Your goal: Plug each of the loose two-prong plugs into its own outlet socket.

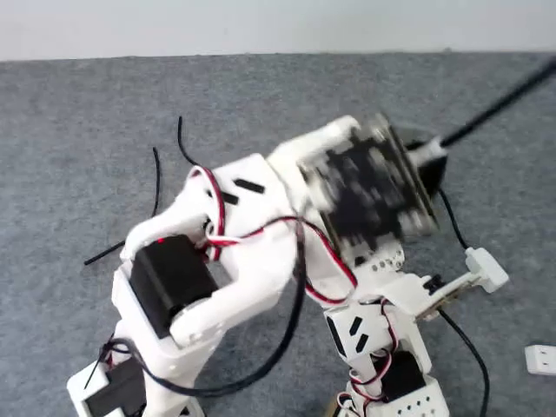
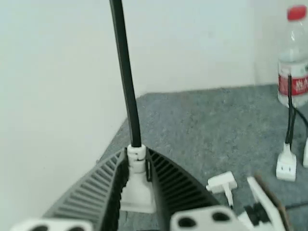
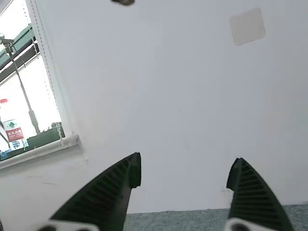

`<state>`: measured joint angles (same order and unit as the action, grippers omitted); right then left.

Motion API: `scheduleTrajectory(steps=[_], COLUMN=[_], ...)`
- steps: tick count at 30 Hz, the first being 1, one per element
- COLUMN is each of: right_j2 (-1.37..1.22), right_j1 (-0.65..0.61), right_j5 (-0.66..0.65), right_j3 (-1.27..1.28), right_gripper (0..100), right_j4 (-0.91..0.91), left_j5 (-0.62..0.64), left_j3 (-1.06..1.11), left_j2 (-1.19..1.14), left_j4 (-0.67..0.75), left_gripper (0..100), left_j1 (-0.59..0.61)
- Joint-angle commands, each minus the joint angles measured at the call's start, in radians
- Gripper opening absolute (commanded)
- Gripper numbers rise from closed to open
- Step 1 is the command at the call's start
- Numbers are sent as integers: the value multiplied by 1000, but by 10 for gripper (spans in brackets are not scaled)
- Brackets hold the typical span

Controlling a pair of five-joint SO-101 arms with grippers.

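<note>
**Left gripper clamped on a plug, right one gaping**

A grey carpet (image 2: 207,120) covered the table, with a white wall (image 2: 57,72) behind it, a window (image 3: 24,86) in the room and a water bottle (image 2: 294,53) by the wall; the plug (image 2: 137,190) was white and stubby, a stiff black cable (image 2: 126,82) rising from it; it hung over the far right of the carpet, pinched on both sides by the left gripper (image 2: 137,154), its ribbed fingers (image 2: 168,178) closed tight; another loose plug (image 2: 222,184) lay nearby, a white outlet socket (image 2: 286,167) farther off; the right gripper (image 3: 187,161) gaped wide, holding nothing, facing the wall.
</note>
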<state>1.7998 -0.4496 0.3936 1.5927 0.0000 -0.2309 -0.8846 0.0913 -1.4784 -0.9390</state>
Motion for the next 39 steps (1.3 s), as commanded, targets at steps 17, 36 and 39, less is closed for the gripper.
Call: scheduleTrajectory(steps=[17, 36, 39], right_j2=[16, 16, 16], right_j1=[39, 99, 101], right_j5=[-83, -101, -103], right_j3=[-8, -15, -15], right_gripper=[200, 199, 201], right_j4=[-73, -71, -68], left_j5=[-20, -23, -23], left_j3=[-38, 5, 15], left_j2=[11, 11, 11], left_j4=[-144, -160, -161], left_gripper=[12, 12, 12], left_j1=[11, 247, 247])
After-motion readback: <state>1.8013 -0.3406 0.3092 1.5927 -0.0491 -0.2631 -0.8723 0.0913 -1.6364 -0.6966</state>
